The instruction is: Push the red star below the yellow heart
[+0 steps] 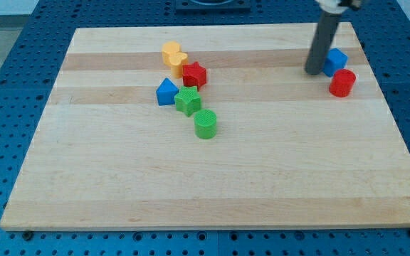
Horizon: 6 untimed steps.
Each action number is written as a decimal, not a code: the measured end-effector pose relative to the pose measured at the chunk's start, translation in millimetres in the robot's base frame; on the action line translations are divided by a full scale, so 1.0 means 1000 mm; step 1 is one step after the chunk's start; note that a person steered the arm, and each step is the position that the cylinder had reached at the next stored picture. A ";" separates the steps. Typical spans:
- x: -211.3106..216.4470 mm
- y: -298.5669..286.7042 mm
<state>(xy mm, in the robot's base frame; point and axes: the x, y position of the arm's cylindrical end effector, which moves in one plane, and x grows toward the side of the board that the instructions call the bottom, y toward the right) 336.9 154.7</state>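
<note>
Resting on the pale wooden board (pixel 212 185), my tip (pixel 312 72) sits at the view's upper right, well apart from the red star-shaped block (pixel 195 74), which I take as my landmark. No jaws exist on this rig (only the dark rod), so nothing is clenched or released; the tip merely touches, or nearly touches, the left side of a blue block (pixel 336 61) whose shape I cannot quite make out. A red cylinder block (pixel 342 83) lies just below that blue one.

Left of the tip, across bare board, stands the red star. The yellow heart-shaped block (pixel 173 55) touches it from the upper left, so the star is beside the heart, not yet below it. Lower left of the star is a blue house-like block (pixel 166 92); just below the star, a green star-shaped block (pixel 188 102); further below, a green cylinder block (pixel 205 124). I judge that the crowding below leaves little room, so the push probably must come from the star's right.
</note>
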 end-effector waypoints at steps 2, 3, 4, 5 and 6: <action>0.020 -0.091; 0.019 -0.104; 0.019 -0.104; 0.017 -0.125; 0.005 -0.181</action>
<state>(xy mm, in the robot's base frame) 341.8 -26.1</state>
